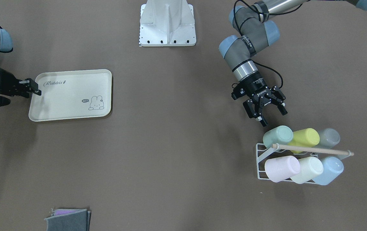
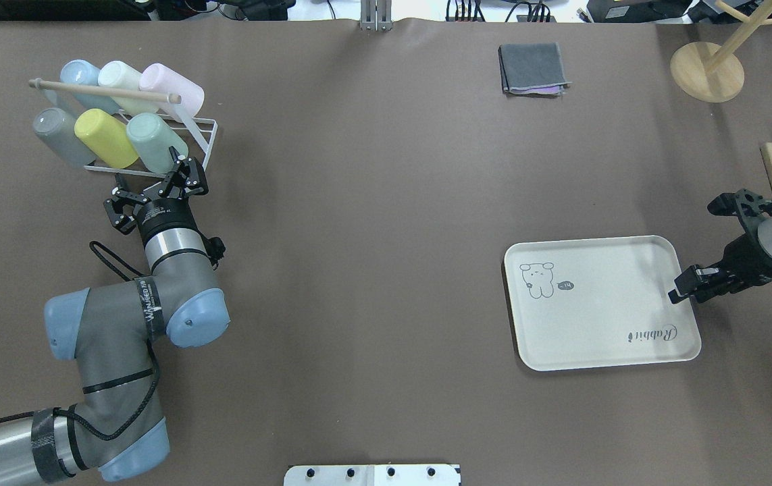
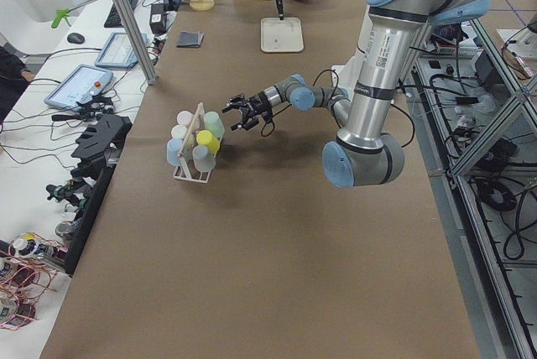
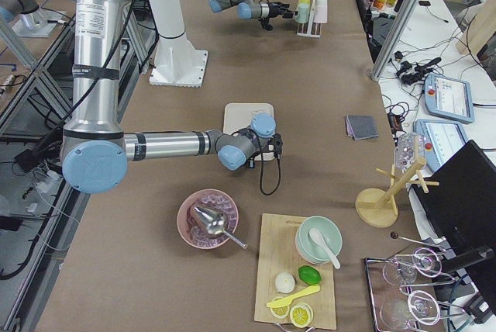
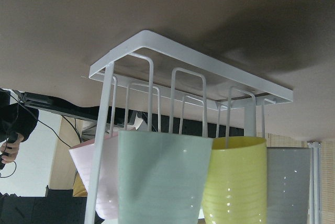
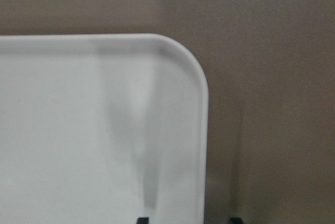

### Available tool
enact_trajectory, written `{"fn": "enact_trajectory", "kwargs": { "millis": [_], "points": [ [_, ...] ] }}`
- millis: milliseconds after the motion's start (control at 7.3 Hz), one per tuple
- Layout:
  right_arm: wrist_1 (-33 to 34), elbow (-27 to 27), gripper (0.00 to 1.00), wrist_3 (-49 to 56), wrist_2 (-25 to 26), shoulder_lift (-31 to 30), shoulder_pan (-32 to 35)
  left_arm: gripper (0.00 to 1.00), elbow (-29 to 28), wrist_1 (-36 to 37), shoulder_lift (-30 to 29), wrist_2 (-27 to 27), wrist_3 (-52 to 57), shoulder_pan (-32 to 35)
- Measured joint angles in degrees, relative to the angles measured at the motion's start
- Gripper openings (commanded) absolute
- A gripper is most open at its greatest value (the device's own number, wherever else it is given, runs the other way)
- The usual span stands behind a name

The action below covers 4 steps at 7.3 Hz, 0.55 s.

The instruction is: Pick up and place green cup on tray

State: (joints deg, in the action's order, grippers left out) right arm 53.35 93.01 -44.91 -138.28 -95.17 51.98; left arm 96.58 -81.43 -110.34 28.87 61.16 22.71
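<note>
Hovering with jaws spread, the left end effector [image 1: 274,117] sits just short of the green cup [image 1: 278,136], lined up on its base so, I judge, it can close around it; the cup lies tilted on a prong at the corner of the white wire rack [image 1: 259,160], beside the yellow cup [image 1: 305,138] and four more pastel cups; the tray [image 1: 71,96], well apart across the desk [image 1: 177,144], carries nothing; the right end effector [image 1: 32,87] sits at its rim, probably steadying it; I cannot tell whether it grips.
</note>
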Motion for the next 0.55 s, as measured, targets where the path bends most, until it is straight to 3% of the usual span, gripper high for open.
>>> {"fn": "enact_trajectory", "kwargs": {
  "millis": [274, 411, 548],
  "points": [
    [0.0, -0.29, 0.59, 0.0, 0.26, -0.01, -0.03, 0.99, -2.11, -0.12, -0.83, -1.05, -0.07, 0.14],
    [0.02, -0.44, 0.54, 0.0, 0.43, -0.02, -0.03, 0.99, -3.2, -0.18, -1.41, -1.27, -0.07, 0.18],
    [0.06, -0.5, 0.36, 0.01, 0.49, -0.02, -0.03, 0.99, -4.3, -0.49, -1.81, -1.68, -0.06, 0.24]
  ]
}}
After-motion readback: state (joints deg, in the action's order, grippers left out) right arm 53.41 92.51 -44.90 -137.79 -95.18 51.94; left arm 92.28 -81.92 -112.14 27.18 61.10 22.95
